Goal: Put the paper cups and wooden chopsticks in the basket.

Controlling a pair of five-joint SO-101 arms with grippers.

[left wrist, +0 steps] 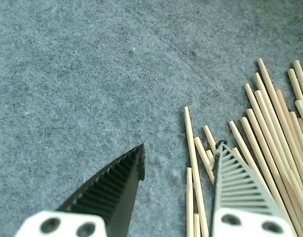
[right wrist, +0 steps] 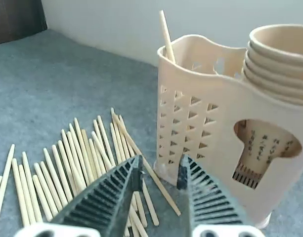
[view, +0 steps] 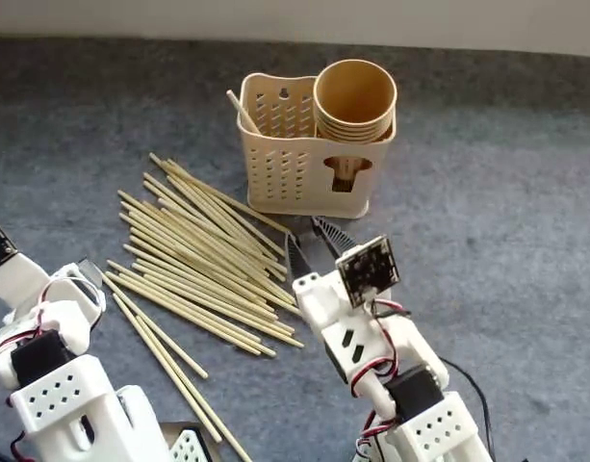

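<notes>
Well, the only writing I can find is some dark print (right wrist: 262, 143) on the lowest cup, seen through the cutout (view: 348, 171) in the near wall of the basket (view: 285, 173); I cannot make it out from here. The paper cups (view: 355, 96) stand stacked in the right compartment. One single chopstick (view: 242, 111) leans in the left compartment, its end above the rim. All other chopsticks (view: 203, 265) lie loose in a pile on the grey carpet (view: 506, 212), near and left of the basket.

My right gripper (right wrist: 160, 159) is just before the near wall of the basket, at the right end of the pile. Its fingers are a little apart and hold nothing; some stick ends lie under the gap. My left gripper (left wrist: 181, 146) is at the left edge of the pile, jaws partly open and empty: one finger is over the stick ends, the other over bare carpet.
</notes>
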